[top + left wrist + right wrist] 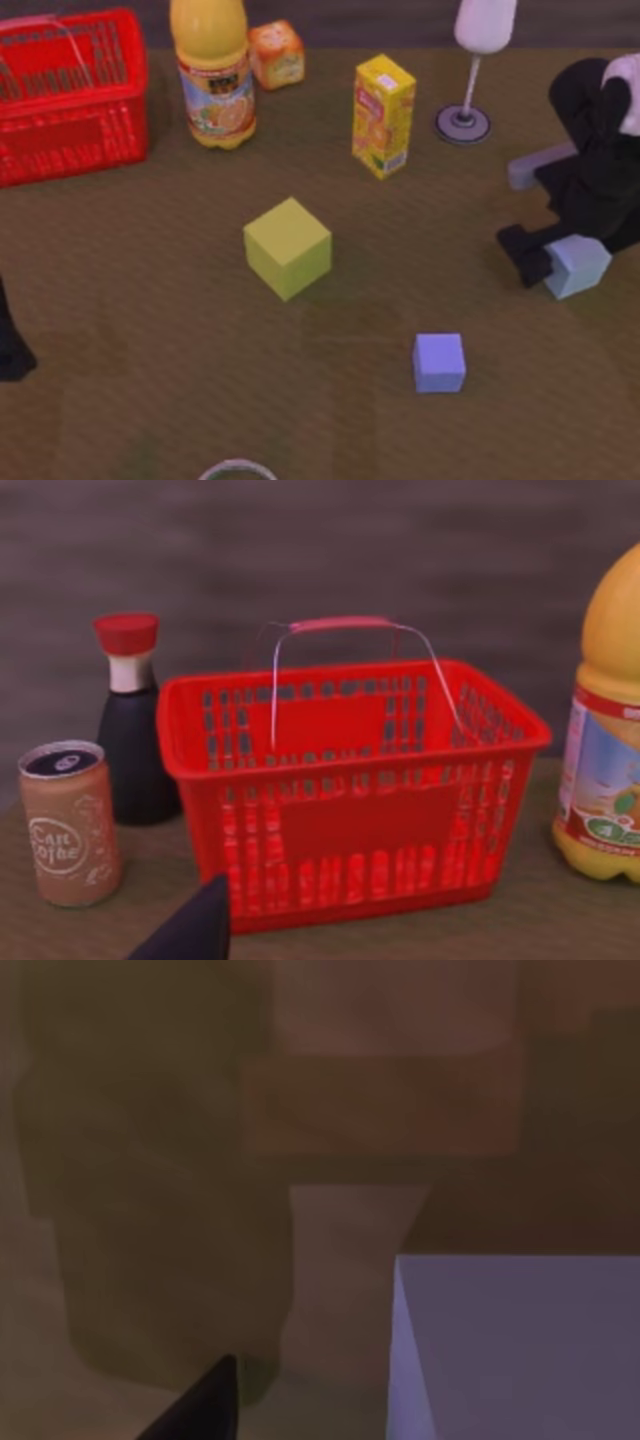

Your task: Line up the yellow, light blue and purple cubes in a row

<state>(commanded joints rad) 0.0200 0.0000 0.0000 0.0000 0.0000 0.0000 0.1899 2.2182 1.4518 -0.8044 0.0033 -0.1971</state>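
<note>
The right claw point(560, 262) sits low at the desk's right edge, against the light blue cube point(578, 266); whether it grips, I cannot tell. The left arm is parked at the left edge.

Just beyond the dark fingertip point(195, 925) stands a red basket point(350, 790), with a coffee can point(70, 822), soy sauce bottle point(132, 725) and orange juice bottle point(605, 750) beside it.

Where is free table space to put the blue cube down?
Free: between the yellow cube and purple cube, and the wide patch left of the yellow cube, below the basket. Crowded: the far edge, with bottle, carton and glass.
</note>
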